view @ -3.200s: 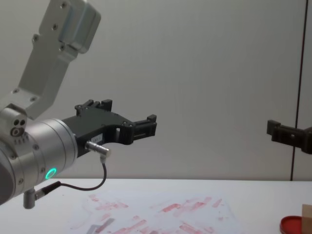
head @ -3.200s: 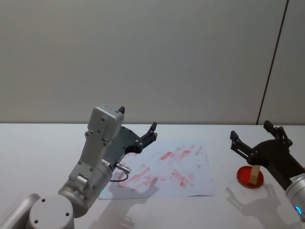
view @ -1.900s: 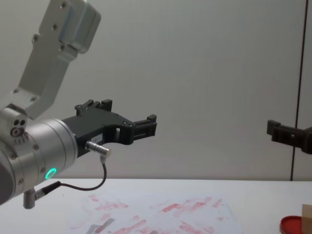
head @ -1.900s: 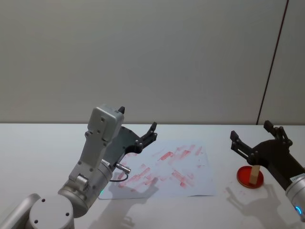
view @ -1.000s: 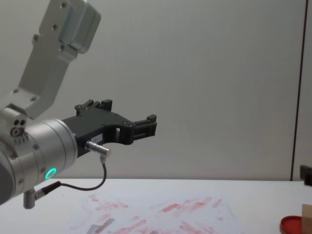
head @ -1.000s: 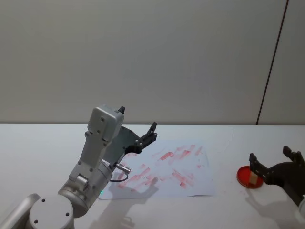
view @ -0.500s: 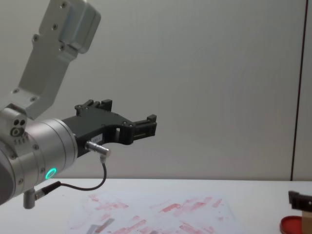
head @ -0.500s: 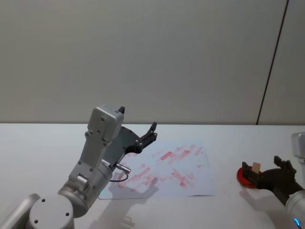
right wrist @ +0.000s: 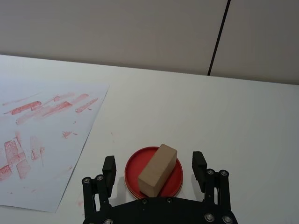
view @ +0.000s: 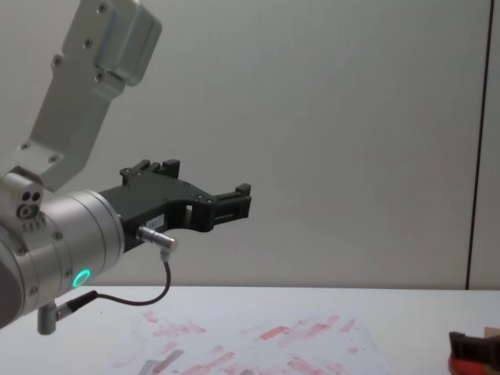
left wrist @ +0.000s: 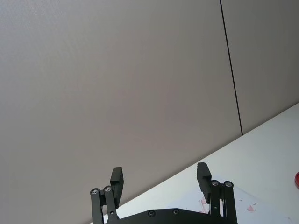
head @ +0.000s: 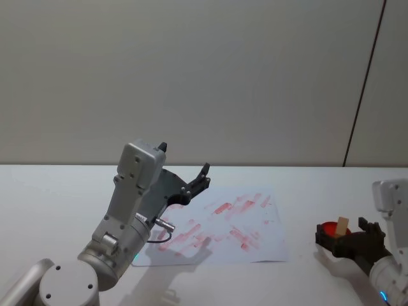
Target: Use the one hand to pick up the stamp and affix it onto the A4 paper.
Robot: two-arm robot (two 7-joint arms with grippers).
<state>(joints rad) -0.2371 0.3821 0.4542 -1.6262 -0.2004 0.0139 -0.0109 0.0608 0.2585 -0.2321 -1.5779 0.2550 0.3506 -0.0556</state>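
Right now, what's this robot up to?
The right claw is low at the table, open on either side of the wooden stamp, which lies on the red ink pad, not yet gripped. The left claw is held up, open, by the paper covered in red marks.

Landmark: the A4 paper (head: pixel 261 245).

- Head view: high, back from the paper's near edge, facing forward and down. Takes in the whole sheet, with wall beyond.
- Chest view: lower, facing across the table. Sees the paper nearly edge-on, with the left arm (view: pixel 70 242) large and close.
- Left wrist view: raised above the paper, facing up past the left gripper (left wrist: pixel 160 173), fingers spread, mostly at wall. Catches a scrap of the paper.
- Right wrist view: low and near, just beside the paper. Looks over the right gripper (right wrist: pixel 154 162), fingers apart, at the stamp (right wrist: pixel 158 169) on the ink pad (right wrist: pixel 175 179).
- Shared: all four views catch the paper. The head and right wrist views both hold the stamp and pad.
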